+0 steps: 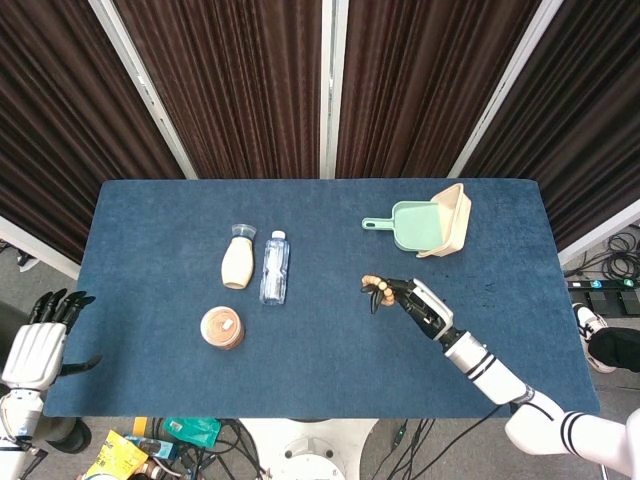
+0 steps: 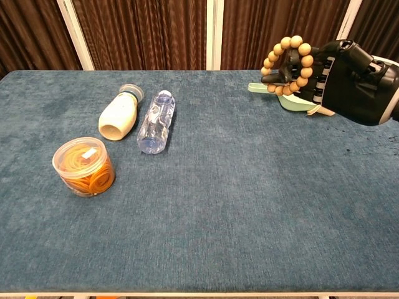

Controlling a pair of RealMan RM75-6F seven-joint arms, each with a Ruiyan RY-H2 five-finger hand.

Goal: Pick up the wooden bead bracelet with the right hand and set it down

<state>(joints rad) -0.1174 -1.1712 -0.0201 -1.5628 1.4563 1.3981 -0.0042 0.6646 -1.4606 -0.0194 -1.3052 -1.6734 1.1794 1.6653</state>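
Observation:
The wooden bead bracelet [image 2: 288,64] is a ring of round tan beads, held up in the air by my right hand [image 2: 333,80], whose dark fingers curl through it. From the head view the bracelet [image 1: 375,284] shows as a small tan arc at the tips of the right hand [image 1: 412,299], over the blue table right of centre. My left hand [image 1: 38,345] hangs beside the table's near left corner, fingers apart and holding nothing; the chest view does not show it.
A cream bottle [image 1: 238,258] and a clear plastic bottle [image 1: 275,266] lie side by side left of centre. A tub of orange rubber bands [image 1: 222,327] stands in front of them. A green dustpan with a beige tray [image 1: 430,221] lies at the back right.

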